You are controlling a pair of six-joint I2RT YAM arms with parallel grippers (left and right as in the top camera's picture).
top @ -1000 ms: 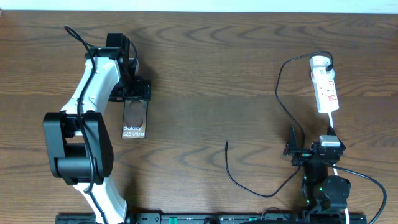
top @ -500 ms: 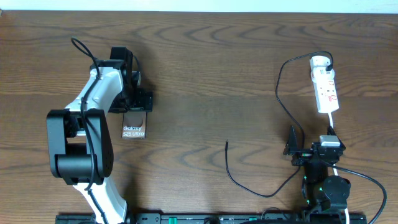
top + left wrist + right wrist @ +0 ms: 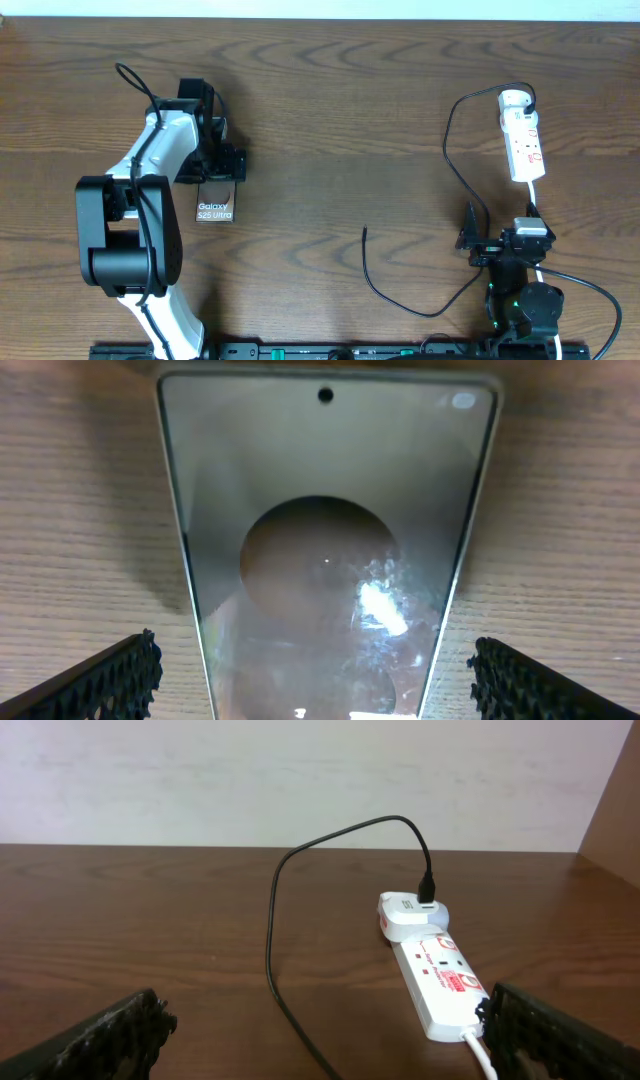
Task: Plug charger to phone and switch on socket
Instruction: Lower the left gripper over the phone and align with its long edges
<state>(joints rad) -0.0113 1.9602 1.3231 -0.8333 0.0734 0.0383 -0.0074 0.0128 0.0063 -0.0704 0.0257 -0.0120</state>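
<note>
The phone (image 3: 215,205) lies flat on the table at the left, its "Galaxy S25 Ultra" lettering toward the front. My left gripper (image 3: 214,172) is open and sits over its far half, a finger on each side of it. In the left wrist view the glossy phone (image 3: 325,550) fills the space between the fingers (image 3: 315,680), which do not touch it. The white socket (image 3: 522,135) lies at the far right with the charger's black plug in a white adapter at its far end. The charger cable (image 3: 455,170) runs to a free tip (image 3: 364,231) at mid-table. My right gripper (image 3: 497,245) is open and empty, near the socket (image 3: 432,970).
The socket's white lead (image 3: 531,195) runs from its near end toward the right arm. The charger cable (image 3: 275,920) loops across the wood in front of the right gripper (image 3: 320,1040). A pale wall stands behind the table's far edge.
My left gripper has moved toward the front along the phone and now covers more of it. The right arm, cable and socket have not moved.
</note>
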